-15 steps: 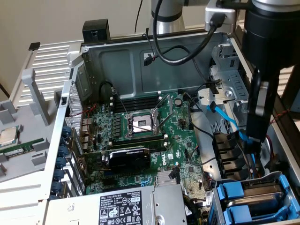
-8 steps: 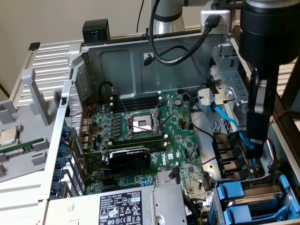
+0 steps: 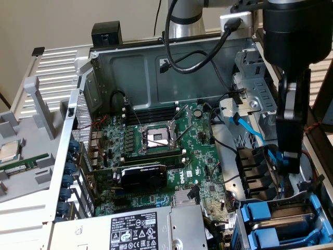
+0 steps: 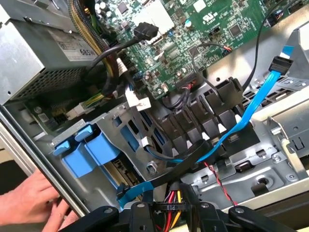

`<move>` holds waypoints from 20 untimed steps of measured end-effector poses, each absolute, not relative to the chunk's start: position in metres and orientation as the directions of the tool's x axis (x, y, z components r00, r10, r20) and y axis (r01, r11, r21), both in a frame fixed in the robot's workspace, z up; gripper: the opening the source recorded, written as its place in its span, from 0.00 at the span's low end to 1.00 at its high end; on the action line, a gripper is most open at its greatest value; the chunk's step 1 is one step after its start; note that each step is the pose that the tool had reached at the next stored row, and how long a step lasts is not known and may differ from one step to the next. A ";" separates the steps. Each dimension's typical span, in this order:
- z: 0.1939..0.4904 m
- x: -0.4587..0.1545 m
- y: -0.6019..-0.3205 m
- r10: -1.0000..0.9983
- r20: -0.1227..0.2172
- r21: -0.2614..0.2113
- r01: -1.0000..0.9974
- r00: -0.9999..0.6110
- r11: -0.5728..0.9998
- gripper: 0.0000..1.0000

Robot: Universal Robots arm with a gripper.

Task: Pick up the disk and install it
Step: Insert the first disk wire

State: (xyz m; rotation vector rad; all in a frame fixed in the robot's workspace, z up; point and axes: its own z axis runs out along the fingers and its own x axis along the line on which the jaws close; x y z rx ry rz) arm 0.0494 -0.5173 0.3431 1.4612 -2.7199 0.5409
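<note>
Two bright blue carrier fronts (image 3: 263,214) sit side by side in the drive cage (image 3: 304,205) at the case's near corner, on the exterior view's right. They also show in the wrist view (image 4: 94,154). The disk's silver body is hidden inside the cage, and I cannot tell which carrier holds it. My black gripper (image 3: 287,165) hangs upright just above and behind the cage, among loose cables. A person's hand (image 4: 29,203) rests at the case edge beside the blue carriers.
The green motherboard (image 3: 156,156) fills the case floor, and the grey power supply box (image 3: 130,229) lies along the near edge. A light blue flat cable (image 4: 251,108) and black cables cross the black ribbed bracket (image 4: 207,116). A silver CPU chip (image 3: 8,151) lies outside the case.
</note>
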 end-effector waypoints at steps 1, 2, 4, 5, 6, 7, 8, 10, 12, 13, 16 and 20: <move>0.343 0.049 -0.517 -0.806 0.165 -0.299 -0.808 -0.568 0.508 0.35; 0.343 0.048 -0.517 -0.804 0.164 -0.300 -0.805 -0.572 0.511 0.35; 0.342 0.047 -0.517 -0.796 0.164 -0.301 -0.798 -0.583 0.523 0.35; 0.342 0.046 -0.517 -0.791 0.164 -0.301 -0.794 -0.589 0.528 0.35; 0.341 0.045 -0.517 -0.787 0.164 -0.301 -0.790 -0.595 0.534 0.35; 0.341 0.045 -0.517 -0.783 0.164 -0.301 -0.786 -0.600 0.540 0.35; 0.341 0.044 -0.517 -0.779 0.163 -0.301 -0.782 -0.606 0.546 0.35; 0.341 0.044 -0.517 -0.772 0.161 -0.300 -0.776 -0.615 0.555 0.35; 0.341 0.043 -0.517 -0.765 0.160 -0.300 -0.769 -0.624 0.564 0.35; 0.341 0.043 -0.517 -0.761 0.159 -0.300 -0.765 -0.629 0.570 0.35; 0.340 0.043 -0.517 -0.740 0.158 -0.300 -0.745 -0.654 0.596 0.35; 0.340 0.044 -0.516 -0.717 0.157 -0.300 -0.724 -0.679 0.620 0.35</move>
